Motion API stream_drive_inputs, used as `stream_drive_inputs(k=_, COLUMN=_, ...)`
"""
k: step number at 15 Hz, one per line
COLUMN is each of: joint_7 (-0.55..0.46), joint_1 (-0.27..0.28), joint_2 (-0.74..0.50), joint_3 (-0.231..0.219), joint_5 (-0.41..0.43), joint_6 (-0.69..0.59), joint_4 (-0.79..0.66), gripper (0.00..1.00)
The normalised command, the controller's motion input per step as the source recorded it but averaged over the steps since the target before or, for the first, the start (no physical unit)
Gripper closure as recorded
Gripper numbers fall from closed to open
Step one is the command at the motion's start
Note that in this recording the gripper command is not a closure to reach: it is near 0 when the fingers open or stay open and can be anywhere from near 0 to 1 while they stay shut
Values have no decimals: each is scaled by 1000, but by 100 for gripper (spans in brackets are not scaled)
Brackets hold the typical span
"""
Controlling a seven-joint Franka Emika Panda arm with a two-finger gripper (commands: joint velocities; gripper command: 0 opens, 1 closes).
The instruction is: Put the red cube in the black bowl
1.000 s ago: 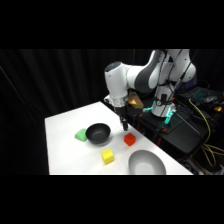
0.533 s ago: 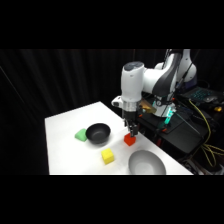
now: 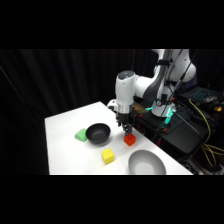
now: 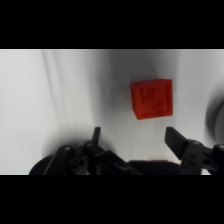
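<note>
In the side view, the small bright red cube [image 3: 129, 140] is seen on the white bench [image 3: 67, 132] at frame centre, just below the jaws [image 3: 125, 129], with the glossy black bowl [image 3: 98, 133] near on its left; the spread cannot be told here. In the wrist view, the jaws [image 4: 133, 139] are shown spread and empty, the red cube [image 4: 152, 98] lying above the gap, toward the right fingertip [image 4: 174, 137]. A descent so offset could nudge the cube aside instead of straddling it.

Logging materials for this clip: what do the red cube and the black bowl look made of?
The red cube looks like matte plastic or painted wood: flat, even colour with faint surface marks, no shine. The black bowl looks like glossy plastic or glazed ceramic, judging by the soft highlights on its rim; which one is unclear.
</note>
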Motion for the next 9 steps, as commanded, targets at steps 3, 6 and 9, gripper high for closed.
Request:
stream_drive_inputs(k=3, joint_7=-229, joint_1=4, joint_2=176, joint_3=7, joint_5=164, joint_6=130, joint_4=132, gripper=0)
stream_drive_inputs(k=6, joint_7=-79, joint_1=65, joint_2=122, joint_3=8, joint_5=151, joint_6=147, joint_4=61, gripper=0)
stream_drive_inputs(k=9, joint_7=-13, joint_1=96, joint_2=71, joint_3=20, joint_5=165, joint_6=144, joint_4=17, gripper=0)
